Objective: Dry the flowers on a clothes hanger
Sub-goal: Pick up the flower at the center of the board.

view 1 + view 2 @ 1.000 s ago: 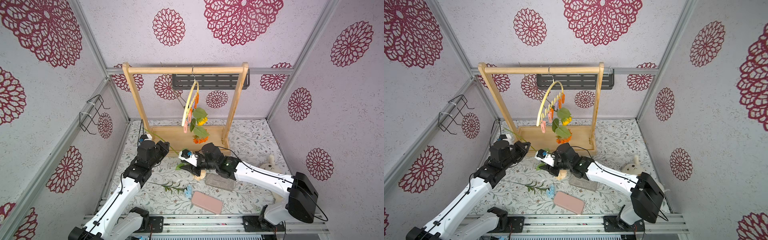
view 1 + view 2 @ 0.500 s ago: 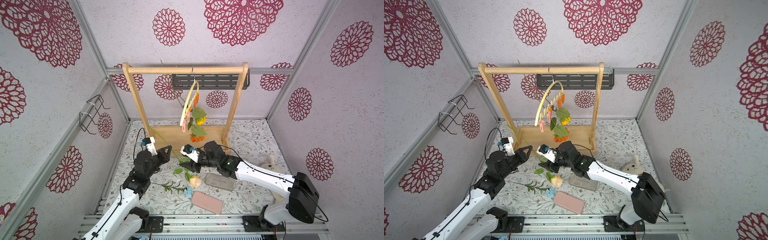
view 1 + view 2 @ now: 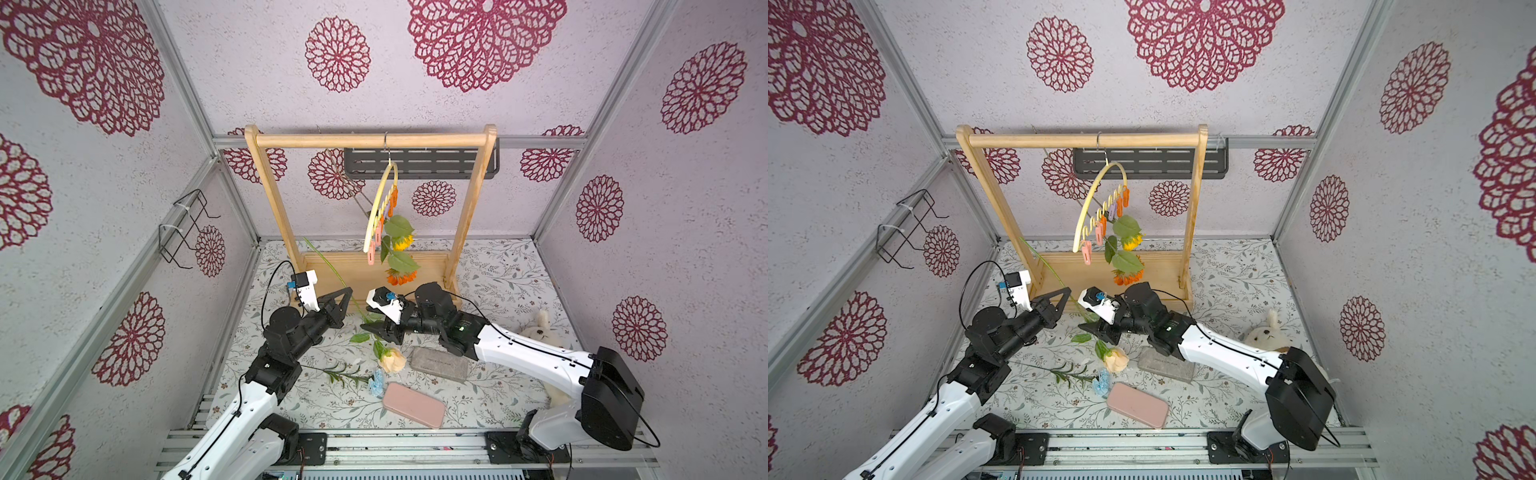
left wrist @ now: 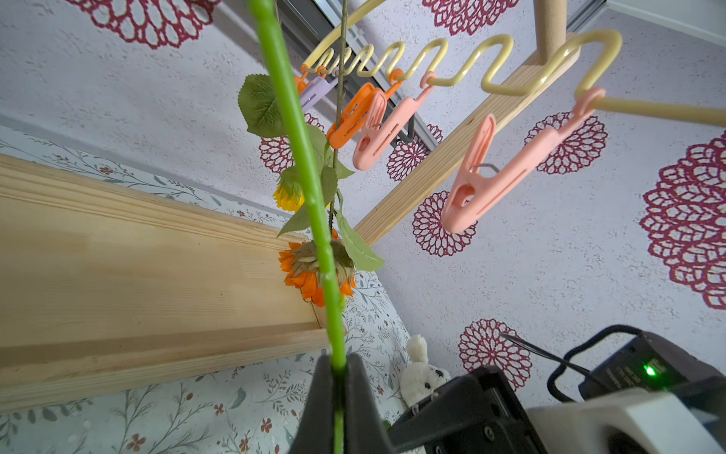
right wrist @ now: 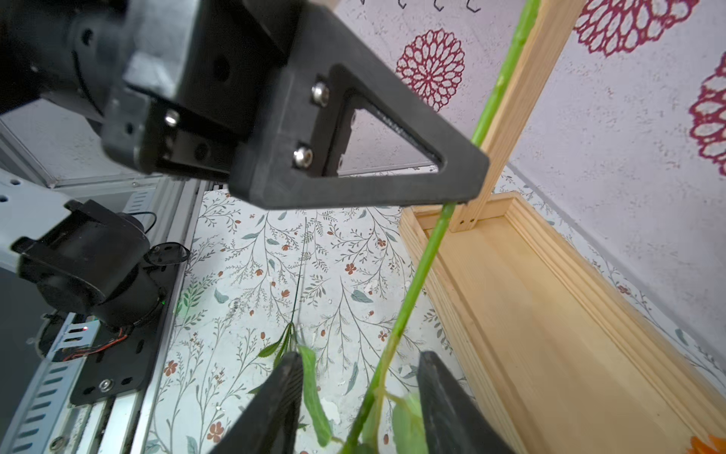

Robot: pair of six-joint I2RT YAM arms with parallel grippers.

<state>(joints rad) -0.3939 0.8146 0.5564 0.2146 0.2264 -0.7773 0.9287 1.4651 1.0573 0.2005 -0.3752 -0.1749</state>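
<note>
Rose point(image 3: 392, 360) held by one gripper only
The left gripper point(image 4: 338, 393) pinches its green stem, with the bloom low by the table, far under the clothes hanger point(image 3: 381, 208). The right gripper point(image 5: 358, 373) stands open around the stem. If the pinch slips, I think the rose falls.

No text, label, brand or number can be read anywhere; in the left wrist view, faint pale marks just beside the green light point(image 4: 649, 370) on the black arm housing point(image 4: 675, 387) are too blurred to make out.
</note>
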